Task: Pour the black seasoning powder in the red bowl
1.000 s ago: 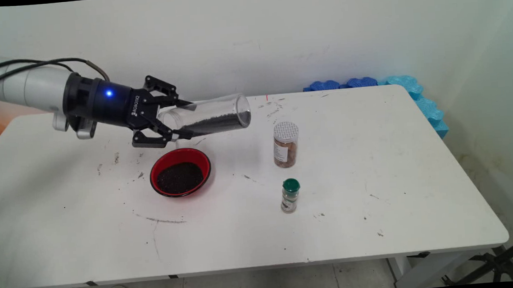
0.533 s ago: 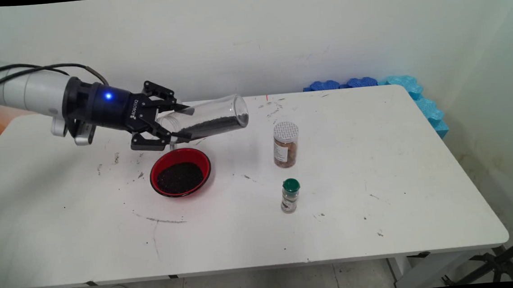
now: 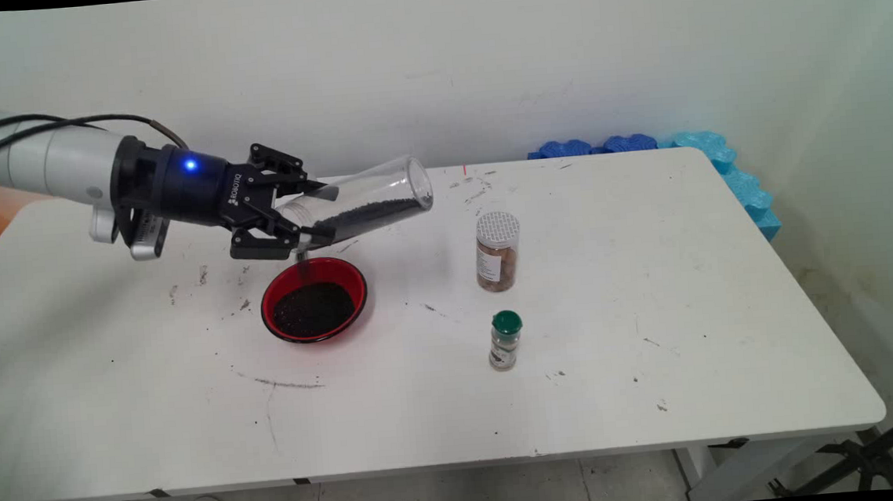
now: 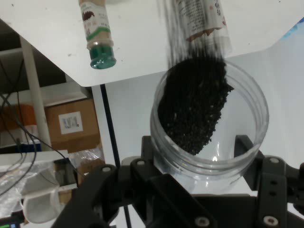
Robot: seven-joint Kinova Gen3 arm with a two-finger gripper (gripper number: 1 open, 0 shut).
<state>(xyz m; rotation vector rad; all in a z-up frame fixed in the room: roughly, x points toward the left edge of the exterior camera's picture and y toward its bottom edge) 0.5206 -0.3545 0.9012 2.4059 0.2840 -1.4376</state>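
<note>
— Gripper [image 3: 316,210] status?
— Clamped on the clear jar [image 3: 364,202] near its mouth, which tilts down above the red bowl [image 3: 314,300] toward the desk's [image 3: 653,283] far left; dark grains [image 4: 194,102] lie along the jar's lower side.
— Anything readable?
— "ROBOTIQ" on the gripper body. The label on the brown-filled jar [image 3: 498,251], mid-desk, is too small to read, as is the one on the green-capped shaker [image 3: 505,340] nearer the front edge.
— Hidden parts?
— The jar's mouth sits behind the gripper.
</note>
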